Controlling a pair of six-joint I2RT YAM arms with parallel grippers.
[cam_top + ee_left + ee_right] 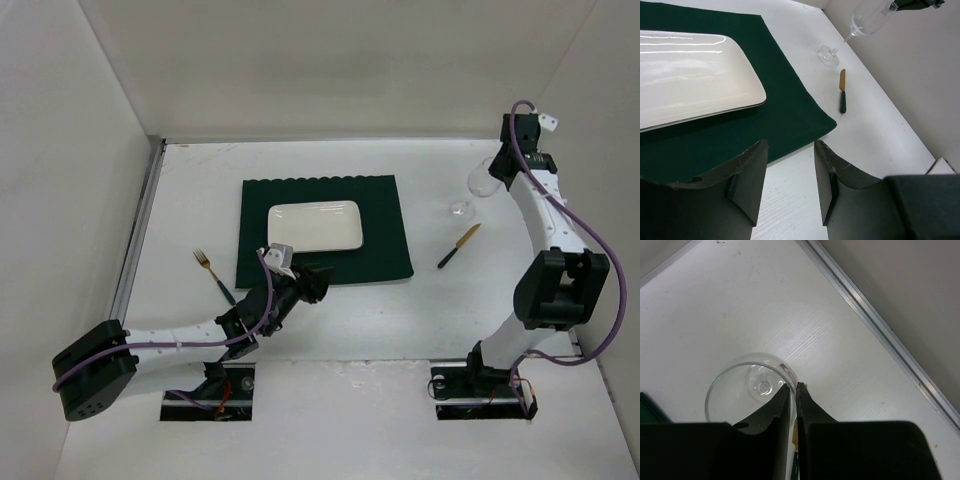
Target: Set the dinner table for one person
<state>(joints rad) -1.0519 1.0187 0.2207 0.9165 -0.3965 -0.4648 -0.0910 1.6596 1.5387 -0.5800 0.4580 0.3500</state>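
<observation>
Pinching the rim of the wine glass (747, 385) with the right gripper (793, 387), jaws almost closed with only the thin glass wall between them. Holding it at the far right of the dinner table (350, 330), to the right of the dark green placemat (385, 255) and just beyond the knife (458, 246). Tilted, by the top view: bowl up and toward the right wall, foot down and nearer the placemat, low over the table or touching it (cannot tell which). Judging from that, calls for swinging the bowl back over the foot until the stem stands upright, then letting go. Risks tipping if released while leaning.

Hovering over the near edge of the placemat with the left gripper (790, 150), jaws spread moderately and holding nothing. Pointing to the right, past the white plate (314, 227) in the middle of the placemat. Lying behind and to the left of that claw, off the placemat's left edge: the fork (213, 273), on a diagonal with tines far-left and handle near-right. Nearer the left arm by far; knife and glass nearer the right. Knife's long axis also diagonal, blade far-right, dark handle near-left.

No brand, label or legible writing anywhere in view.
</observation>
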